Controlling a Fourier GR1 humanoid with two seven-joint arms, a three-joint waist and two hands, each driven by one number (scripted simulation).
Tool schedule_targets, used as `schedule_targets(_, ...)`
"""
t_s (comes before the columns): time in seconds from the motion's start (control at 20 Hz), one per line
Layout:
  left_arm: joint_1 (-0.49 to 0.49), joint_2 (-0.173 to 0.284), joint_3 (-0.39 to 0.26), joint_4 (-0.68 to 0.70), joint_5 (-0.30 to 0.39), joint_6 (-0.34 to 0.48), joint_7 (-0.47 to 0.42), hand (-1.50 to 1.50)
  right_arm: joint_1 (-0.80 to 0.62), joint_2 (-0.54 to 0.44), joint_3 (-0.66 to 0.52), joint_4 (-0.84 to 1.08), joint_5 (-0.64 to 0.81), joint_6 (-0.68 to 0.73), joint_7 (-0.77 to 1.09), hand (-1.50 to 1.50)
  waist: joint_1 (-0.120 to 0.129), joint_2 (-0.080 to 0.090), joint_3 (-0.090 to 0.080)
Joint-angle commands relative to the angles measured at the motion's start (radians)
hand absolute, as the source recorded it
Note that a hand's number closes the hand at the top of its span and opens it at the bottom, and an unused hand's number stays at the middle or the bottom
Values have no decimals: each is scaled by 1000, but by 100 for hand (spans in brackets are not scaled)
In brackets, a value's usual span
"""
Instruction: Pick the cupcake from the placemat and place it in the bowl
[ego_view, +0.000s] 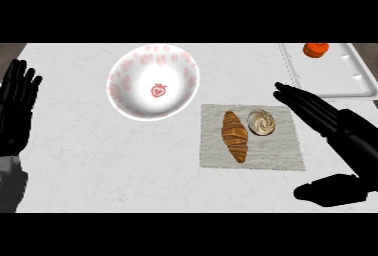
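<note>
Clearly the reach was underway: right hand (325, 117), fingers straight and together, hovered beside the cupcake (261, 122); next, curl round it.

No readable text, labels, brands or nos. anywhere. Only sign-like mark: a small red strawberry motif w/ a pale heart in it, printed at the centre of the white round bowl (153, 82), w/ faint pink strawberry prints round the bowl's inner wall.
</note>
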Motion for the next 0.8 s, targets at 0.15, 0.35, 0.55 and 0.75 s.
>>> schedule_targets(0.15, -17, -12, -11, -2, -19, 5, 5, 0, -52, -188, -31, -75, -140, 312, 212, -150, 6, 2, 1)
schedule_targets(0.35, -68, -3, 22, 90, -2, -31, -16, 0, -124, -224, -72, -47, -202, 440, 236, -150, 6, 5, 2)
schedule_targets(0.55, -10, -21, 21, 25, -10, -48, -21, 0, -195, -158, -91, 83, -140, 504, 209, -150, 21, 6, 3)
schedule_targets(0.75, -73, -50, 7, 55, -62, -2, 5, 0, -148, -38, -14, 105, 25, 471, 172, -150, 18, 7, 3)
